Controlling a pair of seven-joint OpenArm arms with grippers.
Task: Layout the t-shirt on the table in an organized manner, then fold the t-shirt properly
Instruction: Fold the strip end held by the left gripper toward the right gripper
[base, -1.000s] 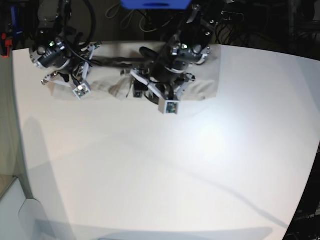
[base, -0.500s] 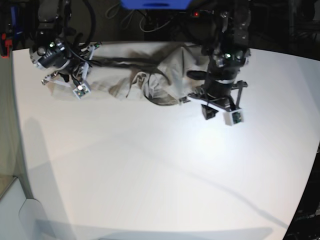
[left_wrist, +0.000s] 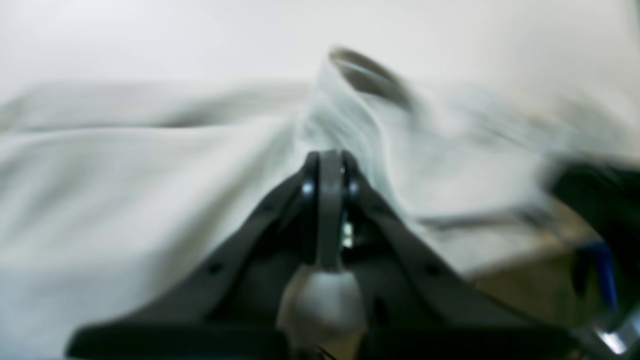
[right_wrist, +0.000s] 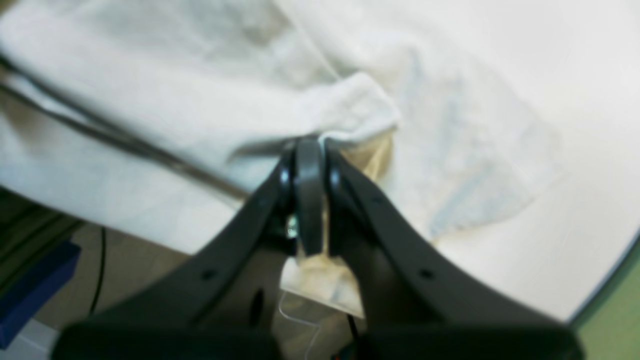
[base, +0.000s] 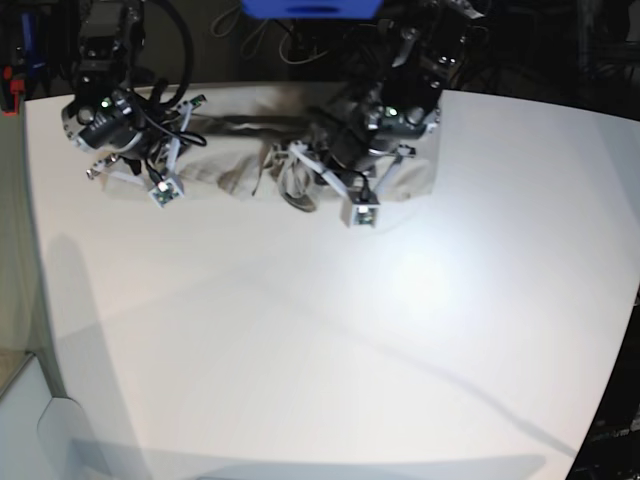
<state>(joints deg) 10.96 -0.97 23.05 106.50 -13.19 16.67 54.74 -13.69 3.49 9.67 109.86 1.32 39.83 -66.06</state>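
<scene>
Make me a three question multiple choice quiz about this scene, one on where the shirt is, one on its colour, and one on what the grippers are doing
1. Where on the table does the t-shirt lie?
A. along the far edge
B. in the middle
C. at the near edge

2. What colour is the t-shirt?
A. dark blue
B. light beige-grey
C. red

3. How do the left gripper and right gripper stand?
A. both wide open
B. one open, one shut
C. both shut on cloth

Answers: 1 A, the base view shows it bunched by the far edge. 2 B, pale cloth in every view. 3 C, each wrist view shows the jaws pinched together on fabric.
</scene>
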